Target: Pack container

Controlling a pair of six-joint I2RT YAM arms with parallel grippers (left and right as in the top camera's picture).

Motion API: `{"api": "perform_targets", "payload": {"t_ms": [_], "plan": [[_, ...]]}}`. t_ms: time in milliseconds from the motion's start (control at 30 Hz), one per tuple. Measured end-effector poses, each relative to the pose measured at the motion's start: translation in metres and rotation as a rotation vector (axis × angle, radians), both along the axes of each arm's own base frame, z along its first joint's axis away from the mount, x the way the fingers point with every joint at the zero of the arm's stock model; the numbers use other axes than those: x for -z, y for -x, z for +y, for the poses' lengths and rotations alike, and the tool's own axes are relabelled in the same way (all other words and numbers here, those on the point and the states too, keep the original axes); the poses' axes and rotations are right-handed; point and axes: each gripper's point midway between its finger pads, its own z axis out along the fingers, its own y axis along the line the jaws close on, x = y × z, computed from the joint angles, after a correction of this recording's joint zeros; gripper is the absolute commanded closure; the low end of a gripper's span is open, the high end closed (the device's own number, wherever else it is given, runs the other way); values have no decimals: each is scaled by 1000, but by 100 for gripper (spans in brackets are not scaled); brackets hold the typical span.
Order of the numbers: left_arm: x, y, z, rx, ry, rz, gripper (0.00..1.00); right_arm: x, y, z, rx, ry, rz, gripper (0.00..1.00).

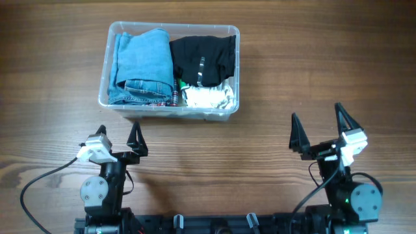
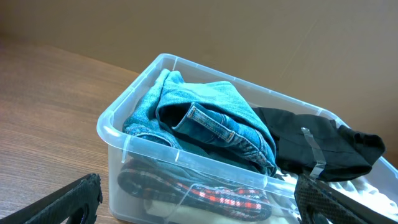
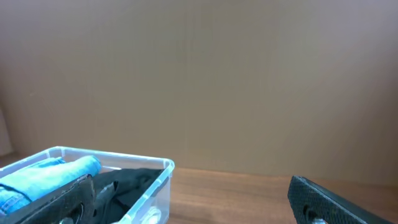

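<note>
The clear, colourless rectangular plastic container point(image 1: 195, 26) sits on the brown wooden table point(image 1: 325, 58), in the far left-of-centre part of the overhead view, with its long sides running left to right. It is filled with clothing.

Folded blue denim jeans point(image 1: 140, 62) take up the container's left half, rising to about its rim in the left wrist view. A black garment point(image 1: 203, 55) with a pale strip on it lies in the container's far right part. In the left wrist view an edge of it reaches up over the container's right rim. A crumpled white cloth point(image 1: 208, 97) fills the container's near right corner. Red-and-black plaid fabric point(image 2: 211, 196) lies low against the container's near wall, beneath the jeans and seen through the clear plastic.

The left gripper point(image 1: 118, 132) hovers above the table just in front of the container's near left corner. Its black fingers are spread apart and hold nothing. The right gripper point(image 1: 316, 112) is well to the right of the container and nearer than its front wall. Its black fingers are also spread wide and empty. Neither gripper touches the container.

In the right wrist view the container's right end shows low on the left. A plain beige wall point(image 3: 199, 74) stands behind the container.
</note>
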Motion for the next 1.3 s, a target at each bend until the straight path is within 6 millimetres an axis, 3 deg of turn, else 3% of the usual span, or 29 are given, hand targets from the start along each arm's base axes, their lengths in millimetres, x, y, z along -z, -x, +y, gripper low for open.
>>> {"api": "perform_targets", "payload": {"t_ms": [133,300,367,500,633,767,967,1300], "plan": [[0,0,0,0,0,0,0,23,2,0,0,0,-2,0],[0,0,0,0,0,0,0,29,1,0,1,0,7,0],[0,0,0,0,0,0,0,52,-5,0,1,4,55,0],[0,0,0,0,0,0,0,71,-9,1,0,7,96,0],[0,0,0,0,0,0,0,103,-10,5,-25,18,211,0],[0,0,0,0,0,0,0,104,-11,4,-17,43,209,0],[0,0,0,0,0,0,0,104,-14,-19,77,52,207,0],[0,0,0,0,0,0,0,104,-14,-19,80,58,205,0]]}}
